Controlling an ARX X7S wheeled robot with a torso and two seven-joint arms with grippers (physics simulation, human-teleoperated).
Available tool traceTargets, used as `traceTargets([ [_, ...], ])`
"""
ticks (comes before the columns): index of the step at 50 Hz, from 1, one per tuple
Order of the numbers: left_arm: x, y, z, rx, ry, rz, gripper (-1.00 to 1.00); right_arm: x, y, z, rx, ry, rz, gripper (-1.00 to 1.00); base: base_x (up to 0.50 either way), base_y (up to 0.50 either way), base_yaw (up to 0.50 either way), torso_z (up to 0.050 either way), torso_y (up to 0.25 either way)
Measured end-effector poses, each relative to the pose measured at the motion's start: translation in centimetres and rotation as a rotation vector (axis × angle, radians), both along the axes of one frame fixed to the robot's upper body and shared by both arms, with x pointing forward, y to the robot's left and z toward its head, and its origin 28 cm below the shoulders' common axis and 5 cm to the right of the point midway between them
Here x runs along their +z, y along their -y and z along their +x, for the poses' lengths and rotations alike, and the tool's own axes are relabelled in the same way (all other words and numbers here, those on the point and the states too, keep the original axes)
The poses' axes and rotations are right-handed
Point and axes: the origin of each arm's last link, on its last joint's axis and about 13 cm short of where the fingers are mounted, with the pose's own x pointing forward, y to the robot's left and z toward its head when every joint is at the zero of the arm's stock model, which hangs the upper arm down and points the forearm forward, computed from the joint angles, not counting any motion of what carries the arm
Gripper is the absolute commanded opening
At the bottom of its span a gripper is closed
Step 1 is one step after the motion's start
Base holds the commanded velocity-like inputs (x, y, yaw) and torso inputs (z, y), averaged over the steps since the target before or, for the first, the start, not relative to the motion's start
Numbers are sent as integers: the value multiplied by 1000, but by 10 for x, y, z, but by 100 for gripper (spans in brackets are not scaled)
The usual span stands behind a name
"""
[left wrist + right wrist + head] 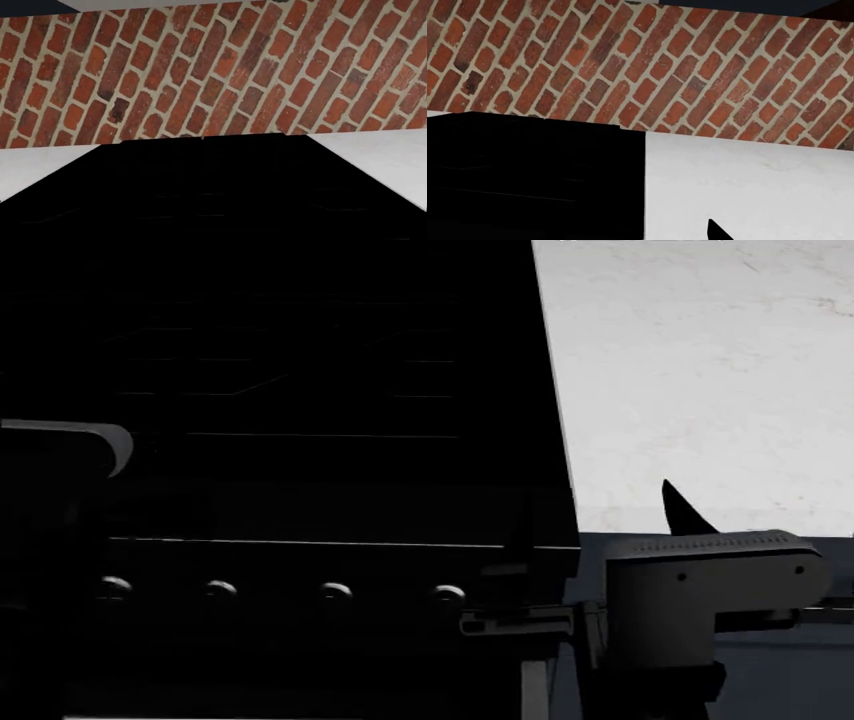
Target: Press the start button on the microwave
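Microwave: not identifiable in any view; start button unseen, so its direction is unknown.
Stove [280, 540]: fills frame left.
My right gripper [707, 580]: lower right; finger spacing indeterminate.
My left gripper: partly in view at the left edge.

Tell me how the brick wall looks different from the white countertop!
The brick wall is red-orange with pale lines between the bricks; the white countertop is plain and smooth, with only faint marbling. The wall stands upright at the back; the countertop lies flat and runs up to it. Both border the black stove, and both show in the two wrist views.
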Motion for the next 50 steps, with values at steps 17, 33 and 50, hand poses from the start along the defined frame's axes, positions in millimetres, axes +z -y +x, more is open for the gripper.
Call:
traceTargets([
  [17, 28, -2, 4, 0, 11, 28, 100, 30, -3, -1, 62, 61, 16, 100, 500, 0, 0, 0, 0],
  [33, 32, -2, 0, -11, 18, 33, 100, 35, -5, -3, 97, 78, 36, 100, 500, 0, 0, 0, 1],
  [50, 32, 0, -3, -25, 26, 39, 100, 36, -8, -9, 136, 102, 48, 100, 284, 0, 0, 0, 1],
])
